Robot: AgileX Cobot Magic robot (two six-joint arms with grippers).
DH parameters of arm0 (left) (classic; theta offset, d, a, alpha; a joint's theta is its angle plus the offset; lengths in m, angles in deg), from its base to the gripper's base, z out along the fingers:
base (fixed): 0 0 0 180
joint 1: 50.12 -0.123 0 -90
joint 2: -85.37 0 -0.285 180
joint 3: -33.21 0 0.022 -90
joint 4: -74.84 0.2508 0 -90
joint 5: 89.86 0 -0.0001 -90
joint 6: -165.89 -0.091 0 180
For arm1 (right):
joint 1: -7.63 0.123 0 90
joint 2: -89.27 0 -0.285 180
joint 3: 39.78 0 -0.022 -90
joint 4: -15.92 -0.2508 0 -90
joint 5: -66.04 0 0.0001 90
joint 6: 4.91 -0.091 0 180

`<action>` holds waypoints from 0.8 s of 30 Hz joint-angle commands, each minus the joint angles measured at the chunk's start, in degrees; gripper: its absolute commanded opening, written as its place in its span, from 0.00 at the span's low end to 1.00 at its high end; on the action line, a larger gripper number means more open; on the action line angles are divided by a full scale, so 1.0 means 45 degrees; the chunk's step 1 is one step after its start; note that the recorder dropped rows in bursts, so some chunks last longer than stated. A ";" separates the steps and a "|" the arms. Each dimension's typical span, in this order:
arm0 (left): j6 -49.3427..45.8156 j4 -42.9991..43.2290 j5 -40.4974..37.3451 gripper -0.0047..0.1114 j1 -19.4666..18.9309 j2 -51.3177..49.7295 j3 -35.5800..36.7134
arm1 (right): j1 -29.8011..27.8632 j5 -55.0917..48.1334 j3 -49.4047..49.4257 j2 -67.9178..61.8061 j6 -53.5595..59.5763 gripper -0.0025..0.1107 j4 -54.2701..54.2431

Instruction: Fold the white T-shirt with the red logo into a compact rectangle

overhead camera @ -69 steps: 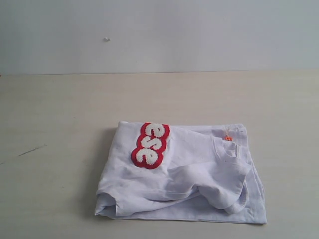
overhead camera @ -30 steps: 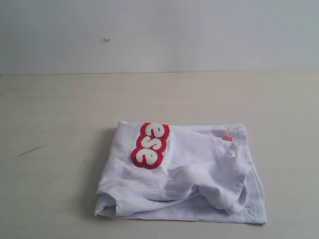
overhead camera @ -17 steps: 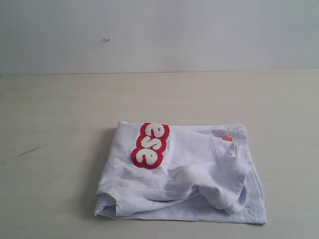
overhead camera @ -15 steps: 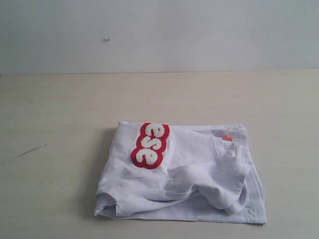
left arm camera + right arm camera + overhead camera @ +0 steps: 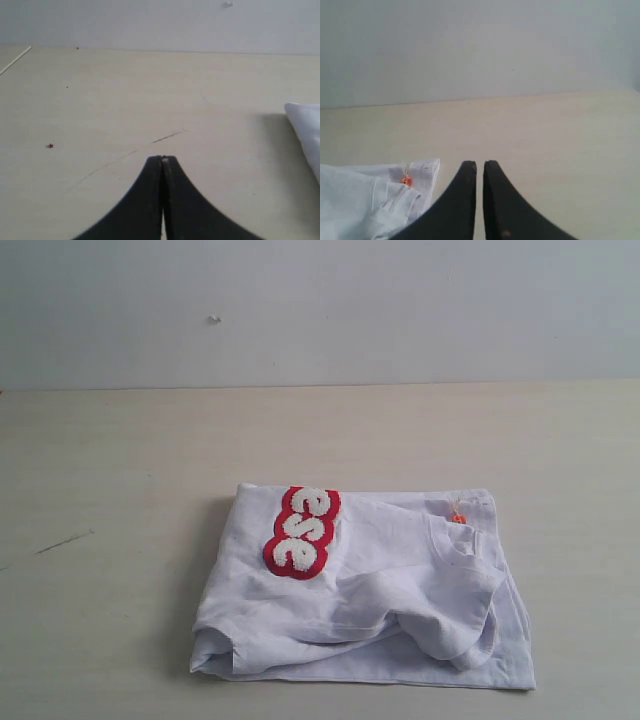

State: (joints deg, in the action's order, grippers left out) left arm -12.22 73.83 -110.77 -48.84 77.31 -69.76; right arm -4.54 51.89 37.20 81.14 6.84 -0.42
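Note:
The white T-shirt (image 5: pixel 370 590) lies folded into a rough, rumpled rectangle near the table's front edge. Its red logo (image 5: pixel 301 531) shows three puffy white letters on the top layer at the left. An orange tag (image 5: pixel 457 517) sits at the collar on the right. Neither gripper appears in the exterior view. My left gripper (image 5: pixel 162 160) is shut and empty over bare table, with a corner of the shirt (image 5: pixel 306 127) off to one side. My right gripper (image 5: pixel 479 165) is shut with a thin slit between its fingers, holding nothing, beside the shirt's collar corner (image 5: pixel 380 195) and orange tag (image 5: pixel 407 181).
The light wooden table (image 5: pixel 150 440) spreads around the shirt, with a dark scratch (image 5: pixel 62 541) at the left. A pale wall (image 5: pixel 320 310) rises behind it. A tiny red speck (image 5: pixel 50 145) lies on the table in the left wrist view.

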 commanded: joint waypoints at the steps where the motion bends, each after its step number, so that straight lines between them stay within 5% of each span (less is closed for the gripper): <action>1: 0.0021 -0.0104 0.0155 0.04 -0.0052 0.0060 0.0040 | -0.0069 0.0150 0.0054 0.0078 -0.1045 0.08 0.0545; 8: 0.0021 -0.0104 0.0155 0.04 -0.0052 0.0060 0.0040 | -0.0069 -0.0117 0.0054 0.0078 -0.4078 0.08 0.3444; 24: 0.0021 -0.0104 0.0155 0.04 -0.0052 0.0060 0.0040 | -0.0069 -0.1105 0.0054 0.0078 -0.2956 0.08 0.3632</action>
State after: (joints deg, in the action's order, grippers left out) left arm -12.22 73.83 -110.77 -48.84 77.31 -69.76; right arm -4.54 47.55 37.20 81.14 -8.18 15.42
